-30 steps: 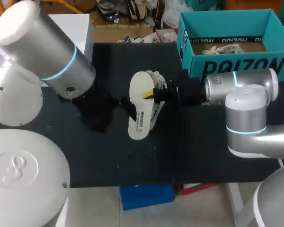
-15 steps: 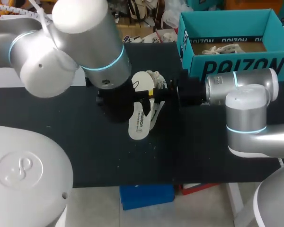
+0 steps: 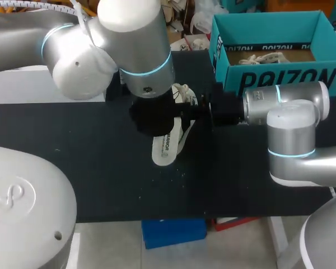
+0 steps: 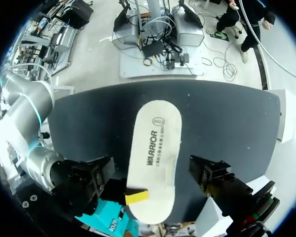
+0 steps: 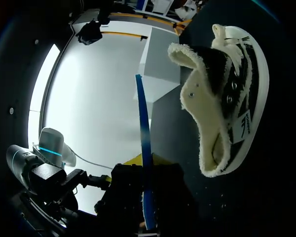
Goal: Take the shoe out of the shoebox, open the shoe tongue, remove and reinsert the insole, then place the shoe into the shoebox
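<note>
Robotics lab, test-bench setup. Two grey industrial arms with lit blue joint rings, left arm (image 3: 129,50) and right arm (image 3: 291,106), meet over one table (image 3: 101,168). Tabletop plain matte black, like work surface. Props on it laid out as for handling trial: teal shoebox (image 3: 280,78) at far corner, shoe (image 5: 227,98); loose insole (image 4: 155,148) held above table by right gripper.
</note>
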Robot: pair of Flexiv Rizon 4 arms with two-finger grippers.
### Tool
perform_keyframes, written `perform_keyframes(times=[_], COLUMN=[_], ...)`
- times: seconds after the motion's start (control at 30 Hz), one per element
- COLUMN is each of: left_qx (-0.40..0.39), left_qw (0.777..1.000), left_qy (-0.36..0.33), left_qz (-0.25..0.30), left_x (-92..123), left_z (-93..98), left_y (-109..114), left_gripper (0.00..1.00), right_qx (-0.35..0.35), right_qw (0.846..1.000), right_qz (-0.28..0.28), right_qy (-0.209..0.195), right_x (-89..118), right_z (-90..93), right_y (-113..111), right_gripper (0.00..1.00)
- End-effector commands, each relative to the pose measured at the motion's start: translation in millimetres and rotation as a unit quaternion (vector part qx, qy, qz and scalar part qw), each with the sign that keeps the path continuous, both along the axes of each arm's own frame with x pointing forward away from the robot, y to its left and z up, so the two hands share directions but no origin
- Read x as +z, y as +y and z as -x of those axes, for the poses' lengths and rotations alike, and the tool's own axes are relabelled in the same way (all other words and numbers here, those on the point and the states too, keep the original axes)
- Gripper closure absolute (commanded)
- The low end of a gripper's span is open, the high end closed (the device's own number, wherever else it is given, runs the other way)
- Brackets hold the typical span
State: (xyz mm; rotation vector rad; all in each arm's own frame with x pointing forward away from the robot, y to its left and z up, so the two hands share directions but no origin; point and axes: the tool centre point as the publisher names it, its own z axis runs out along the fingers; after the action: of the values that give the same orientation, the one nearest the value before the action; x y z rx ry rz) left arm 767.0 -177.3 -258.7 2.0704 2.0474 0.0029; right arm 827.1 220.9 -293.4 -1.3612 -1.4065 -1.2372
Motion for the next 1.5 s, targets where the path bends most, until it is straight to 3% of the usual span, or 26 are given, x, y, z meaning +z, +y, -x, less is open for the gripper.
perform_keyframes(times=[0.03,0.43,0.73,1.17,1.33,1.5], left_qx=[0.002,0.005,0.001,-0.015,-0.016,-0.022], left_qw=[1.000,1.000,1.000,1.000,1.000,0.999], left_qy=[-0.001,-0.009,-0.009,-0.019,-0.020,-0.012], left_qz=[0.000,0.006,0.013,0.015,0.018,0.020], left_x=[4,14,14,19,19,16], left_z=[-9.5,-55.9,-102.8,-156.5,-165.4,-159.0], left_y=[2,7,12,6,2,-2], left_gripper=[0.00,0.00,0.00,0.00,0.00,0.00], right_qx=[-0.001,-0.001,-0.001,-0.001,-0.001,-0.001], right_qw=[1.000,1.000,1.000,1.000,1.000,1.000], right_qz=[0.001,0.001,0.001,0.001,0.001,0.001], right_qy=[0.000,0.000,0.000,0.000,0.000,0.000], right_x=[0,0,0,0,0,0], right_z=[0.0,0.0,0.0,0.0,0.0,0.0], right_y=[2,2,2,2,2,2], right_gripper=[1.00,1.00,1.00,1.00,1.00,1.00])
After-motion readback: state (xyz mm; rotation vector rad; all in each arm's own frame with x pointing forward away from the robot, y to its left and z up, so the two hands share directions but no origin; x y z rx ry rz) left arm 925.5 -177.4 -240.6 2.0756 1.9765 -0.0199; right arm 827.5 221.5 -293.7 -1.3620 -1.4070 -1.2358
